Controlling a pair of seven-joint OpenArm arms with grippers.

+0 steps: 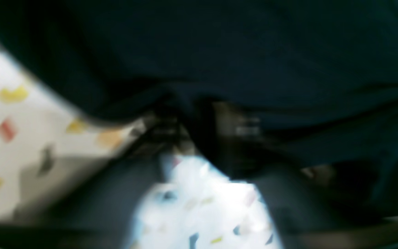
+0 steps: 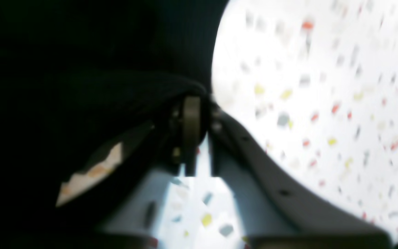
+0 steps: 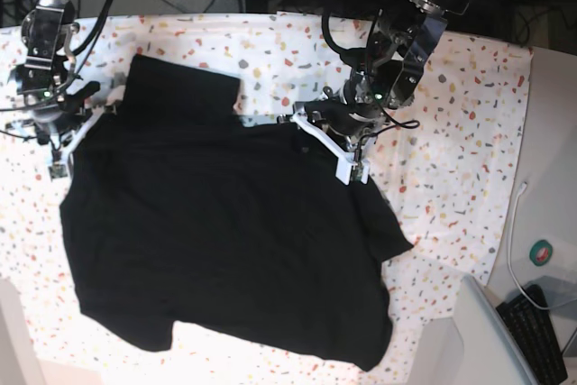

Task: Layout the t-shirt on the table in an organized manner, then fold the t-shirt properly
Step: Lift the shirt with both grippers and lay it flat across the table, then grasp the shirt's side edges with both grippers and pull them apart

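Both arms sat at the t-shirt (image 3: 225,232)'s far edge to spread it; left gripper (image 3: 347,155) looked spread, right gripper (image 3: 61,146) jaw state unclear.

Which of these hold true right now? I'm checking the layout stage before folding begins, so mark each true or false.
1. The black short-sleeved fabric t-shirt lies on the white speckled table. True.
2. The t-shirt is folded into a neat small rectangle. False: it lies spread out.
3. Both arms are at the t-shirt's far edge. True: left end effector, right end effector.
4. The t-shirt is white. False: black.
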